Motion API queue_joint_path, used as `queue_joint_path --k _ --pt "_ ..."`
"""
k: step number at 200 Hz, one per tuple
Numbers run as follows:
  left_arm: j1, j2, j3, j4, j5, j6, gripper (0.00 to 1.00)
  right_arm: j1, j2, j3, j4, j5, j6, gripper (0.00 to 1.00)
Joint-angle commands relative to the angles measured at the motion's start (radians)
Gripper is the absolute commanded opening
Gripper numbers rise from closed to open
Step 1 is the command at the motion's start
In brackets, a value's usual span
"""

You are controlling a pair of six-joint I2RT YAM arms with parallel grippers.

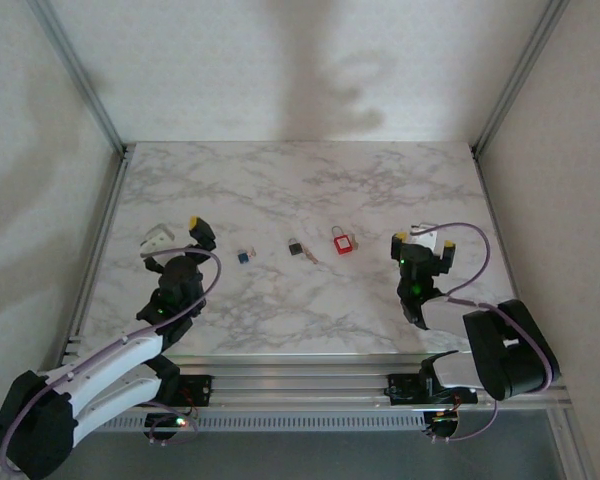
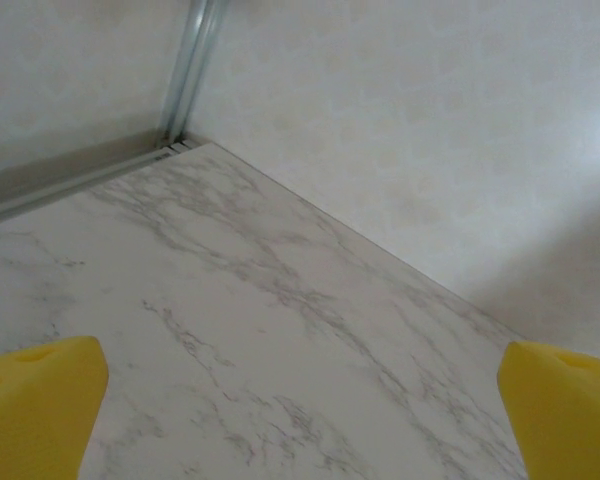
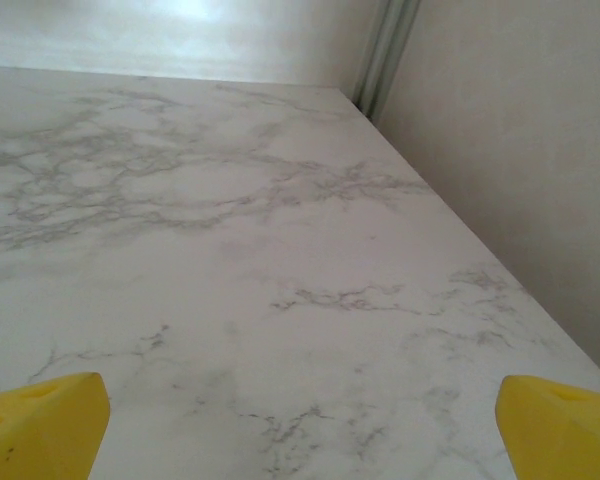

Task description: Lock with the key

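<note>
Left gripper (image 1: 178, 235): I see it spread wide and holding nothing, over the counter (image 1: 280, 190) near its left edge. On its wrist camera the two yellow fingertips (image 2: 40, 400) sit at opposite sides of the picture. Only bare marble lies between them, and the view faces a far corner of the counter.

Just right of that gripper lies a small blue-and-white object (image 1: 244, 256); I cannot tell what it is.

Further right, about mid-counter, lies a small dark object (image 1: 295, 248) with a thin pale piece at its right side. It may be the key, but it is too small for me to confirm.

Near it on the right, and apart from it, lies the red padlock (image 1: 341, 242), with what looks like its shackle on the far side.

Right gripper (image 1: 417, 240): also wide open and empty, right of the padlock and toward the counter's right edge. Its wrist camera shows its yellow fingertips (image 3: 40, 420) far apart over bare marble, facing the far right corner.
</note>
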State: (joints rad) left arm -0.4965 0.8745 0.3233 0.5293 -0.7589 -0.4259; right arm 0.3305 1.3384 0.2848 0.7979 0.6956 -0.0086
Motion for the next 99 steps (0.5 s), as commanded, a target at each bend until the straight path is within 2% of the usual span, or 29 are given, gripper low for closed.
queue_joint_path --k 1,34,59,72,82,99 --pt "0.032 0.003 -0.032 0.059 0.021 -0.004 0.99 -0.024 0.031 0.039 0.042 -0.072 -0.014 0.99" --pt "0.069 0.012 -0.047 0.084 0.013 0.021 1.00 -0.056 0.050 0.046 0.056 -0.112 -0.021 0.99" --pt "0.103 0.034 -0.047 0.110 0.006 0.061 0.99 -0.120 0.164 0.014 0.262 -0.140 -0.002 0.99" --pt "0.129 0.058 -0.046 0.135 0.007 0.081 1.00 -0.123 0.139 0.072 0.077 -0.184 0.014 0.99" --pt "0.152 0.080 -0.037 0.136 0.026 0.075 0.99 -0.128 0.164 0.081 0.113 -0.203 -0.005 0.99" --pt "0.196 0.123 -0.029 0.173 0.090 0.102 0.99 -0.152 0.163 0.109 0.040 -0.269 0.013 0.99"
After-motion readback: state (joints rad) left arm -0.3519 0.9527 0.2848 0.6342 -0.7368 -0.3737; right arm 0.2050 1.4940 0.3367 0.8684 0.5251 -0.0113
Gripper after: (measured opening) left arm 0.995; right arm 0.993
